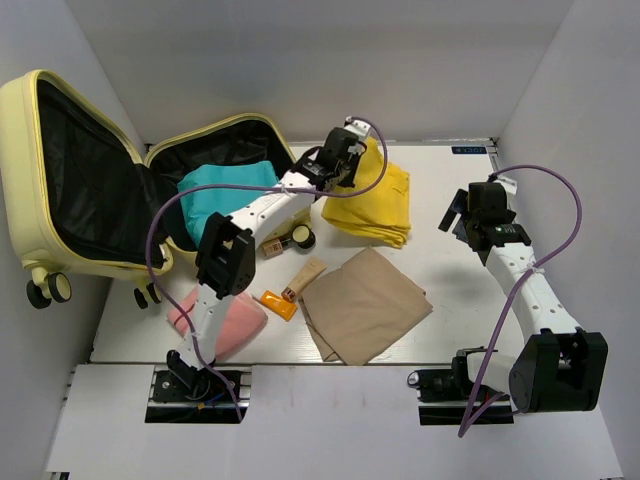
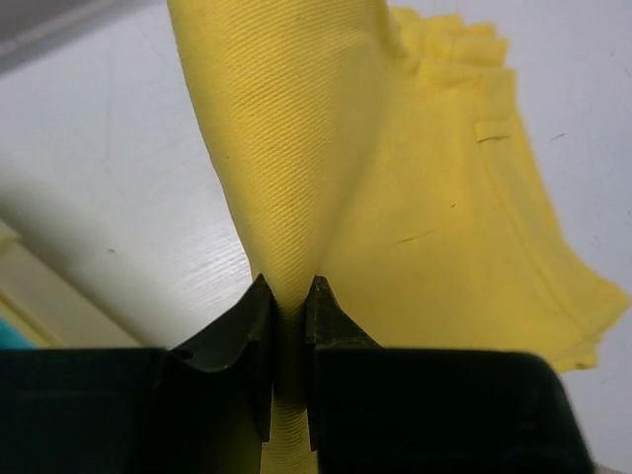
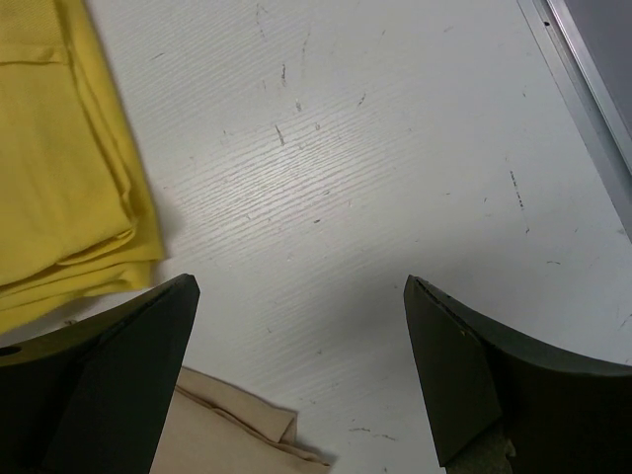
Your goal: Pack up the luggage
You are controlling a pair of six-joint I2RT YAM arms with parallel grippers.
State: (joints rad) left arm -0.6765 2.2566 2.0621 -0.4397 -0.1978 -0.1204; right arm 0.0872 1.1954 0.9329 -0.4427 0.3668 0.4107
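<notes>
The left fingers (image 2: 242,326) are pinching the yellow cloth (image 2: 434,197). The right fingers (image 3: 118,346) are hovering spread above the table (image 3: 395,148).

The white table (image 1: 460,300) carries a yellow cloth (image 1: 380,205), tan cloth (image 1: 365,305), pink cloth (image 1: 240,325) and orange tube (image 1: 277,302).

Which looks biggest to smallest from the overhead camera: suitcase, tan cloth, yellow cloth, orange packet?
1. suitcase, by far
2. tan cloth
3. yellow cloth, seemingly a bit smaller, but it is partly lifted and bunched, so unsure
4. orange packet, smallest
</notes>
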